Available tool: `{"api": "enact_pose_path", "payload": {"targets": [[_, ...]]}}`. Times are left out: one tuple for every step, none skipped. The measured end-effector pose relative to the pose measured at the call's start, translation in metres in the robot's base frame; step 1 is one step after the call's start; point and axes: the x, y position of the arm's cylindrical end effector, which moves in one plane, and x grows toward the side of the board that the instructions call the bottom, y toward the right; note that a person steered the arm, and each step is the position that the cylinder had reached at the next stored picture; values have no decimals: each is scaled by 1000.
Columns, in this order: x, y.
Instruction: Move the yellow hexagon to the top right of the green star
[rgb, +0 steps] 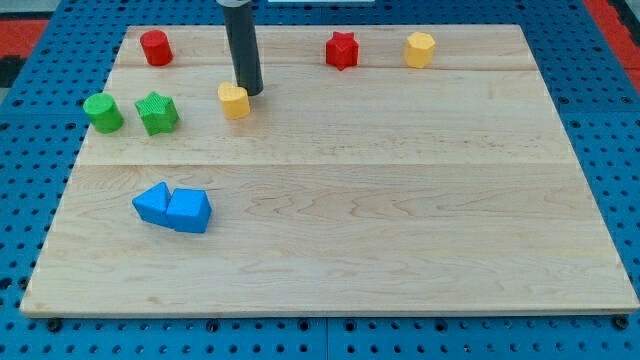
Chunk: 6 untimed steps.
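The yellow heart (233, 101) sits on the board (400, 220) right of the green star (157, 112), slightly above it. My tip (249, 92) touches its upper right side, so a push from there would drive it down-left. I have no jaws. Counted: two yellow blocks (420, 49), two green (103, 112), two red (155, 47) (342, 50), two blue (173, 208).

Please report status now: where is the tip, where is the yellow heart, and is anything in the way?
My tip at upper right of yellow heart, touching or nearly. Heart right of green star, apart. Nothing between them.
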Motion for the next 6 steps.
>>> {"api": "enact_pose_path", "payload": {"targets": [[16, -9], [13, -46], [26, -80], [42, 25], [45, 155], [21, 287]]}}
